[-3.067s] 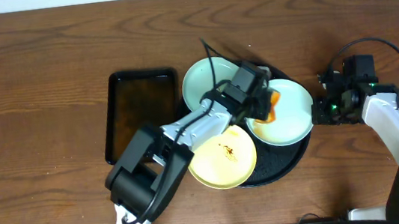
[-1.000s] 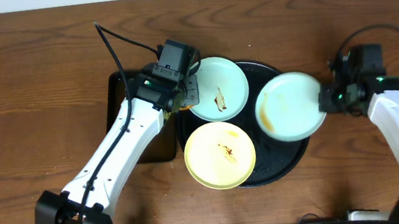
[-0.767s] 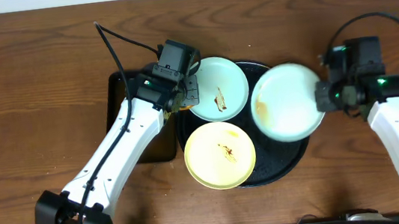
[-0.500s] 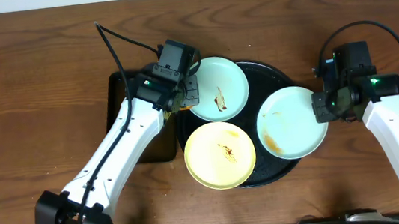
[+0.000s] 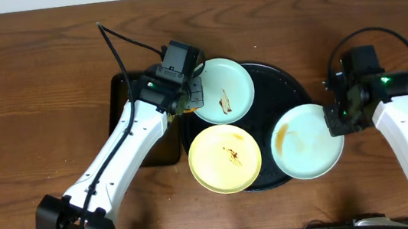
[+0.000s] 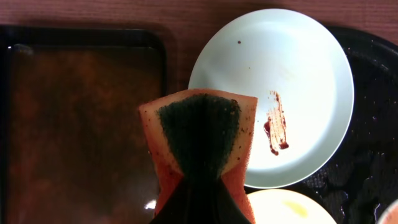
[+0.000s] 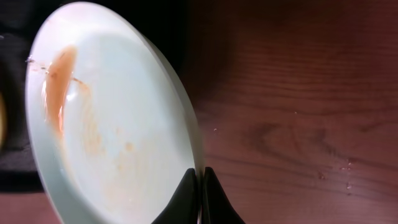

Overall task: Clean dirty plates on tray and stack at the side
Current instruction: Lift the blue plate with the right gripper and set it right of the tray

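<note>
Overhead view: the right hand (image 5: 339,117) is clamped on the rim of a pale blue plate (image 5: 307,143). This plate extends from the hand toward the round black tray (image 5: 287,83) and overhangs the tray's rim above the tabletop (image 5: 363,19). The right wrist view confirms the grip and shows the plate tilted, with an orange-brown smear on the side farthest from the hand. The left hand (image 5: 187,99) grips an orange sponge (image 6: 199,134). Just ahead of it lies a second pale blue plate (image 5: 222,89) bearing a dark streak, with a smeared yellow plate (image 5: 224,158) beside it on the tray. Judged status: early. No plate is stacked, all three show residue, and two appear unwiped.
</note>
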{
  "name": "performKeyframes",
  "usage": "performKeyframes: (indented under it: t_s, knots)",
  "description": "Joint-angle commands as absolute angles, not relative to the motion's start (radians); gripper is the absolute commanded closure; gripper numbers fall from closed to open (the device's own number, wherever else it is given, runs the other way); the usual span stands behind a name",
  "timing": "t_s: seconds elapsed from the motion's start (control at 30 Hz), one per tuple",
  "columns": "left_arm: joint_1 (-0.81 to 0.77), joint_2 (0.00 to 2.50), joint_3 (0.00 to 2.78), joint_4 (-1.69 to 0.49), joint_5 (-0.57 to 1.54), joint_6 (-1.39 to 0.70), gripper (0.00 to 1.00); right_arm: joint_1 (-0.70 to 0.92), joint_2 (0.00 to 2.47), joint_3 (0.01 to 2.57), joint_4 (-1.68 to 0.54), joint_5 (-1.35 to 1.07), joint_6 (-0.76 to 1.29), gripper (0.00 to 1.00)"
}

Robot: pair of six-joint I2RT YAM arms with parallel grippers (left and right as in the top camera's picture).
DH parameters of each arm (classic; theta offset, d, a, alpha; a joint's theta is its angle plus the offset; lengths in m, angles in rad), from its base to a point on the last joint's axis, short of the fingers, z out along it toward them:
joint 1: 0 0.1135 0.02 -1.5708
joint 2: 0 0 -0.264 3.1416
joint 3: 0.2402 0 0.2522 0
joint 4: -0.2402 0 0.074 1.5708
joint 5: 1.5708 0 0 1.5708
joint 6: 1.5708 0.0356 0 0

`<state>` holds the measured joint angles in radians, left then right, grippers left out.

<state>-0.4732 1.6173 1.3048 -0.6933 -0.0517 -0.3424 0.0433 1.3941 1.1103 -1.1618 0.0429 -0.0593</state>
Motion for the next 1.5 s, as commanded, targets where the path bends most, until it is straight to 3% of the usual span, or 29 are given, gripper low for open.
performKeyframes:
  t_s: [0.0, 0.4, 1.0, 1.47]
  knots:
    - [-0.472, 1.59, 1.319, -0.695, -0.053, -0.335, 0.93, 0.046, 1.392, 1.178, -1.196, -0.023, -0.059, 0.99]
    - [-0.472, 1.59, 1.319, -0.694, -0.053, -0.335, 0.93, 0.088, 1.391, 1.186, -1.008, 0.39, -0.054, 0.99]
    - [-0.472, 1.59, 1.319, -0.691, -0.053, -0.335, 0.93, 0.444, 1.392, 1.186, -0.799, 0.876, -0.057, 0.99]
    - [-0.472, 1.59, 1.319, -0.691, -0.053, -0.336, 0.93, 0.447, 1.391, 1.186, -0.723, 0.892, -0.006, 0.99]
